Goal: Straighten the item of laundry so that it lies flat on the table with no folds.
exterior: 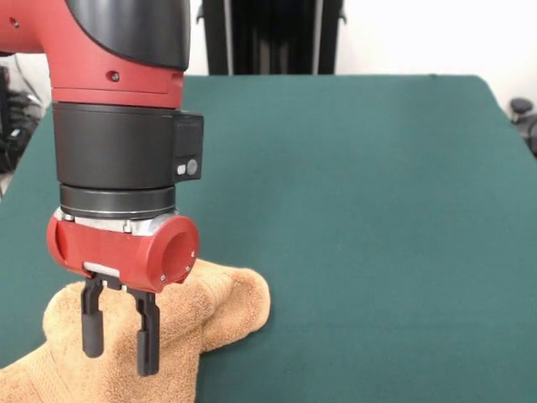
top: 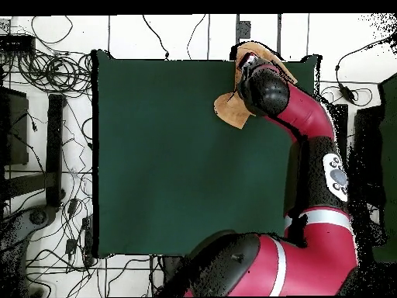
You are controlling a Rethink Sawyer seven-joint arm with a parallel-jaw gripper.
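Observation:
The orange-tan terry towel lies bunched and folded at the near left of the dark green table in the front view. In the overhead view the towel sits at the table's top right, mostly hidden under the arm. My gripper hangs tilted in front of the towel, its two black fingers apart and holding nothing. Whether the tips touch the cloth I cannot tell. The gripper itself is hidden by the arm in the overhead view.
The red and black arm reaches over the table's right side in the overhead view. Cables and equipment lie on the floor beside the table. The towel reaches the table's near edge in the front view.

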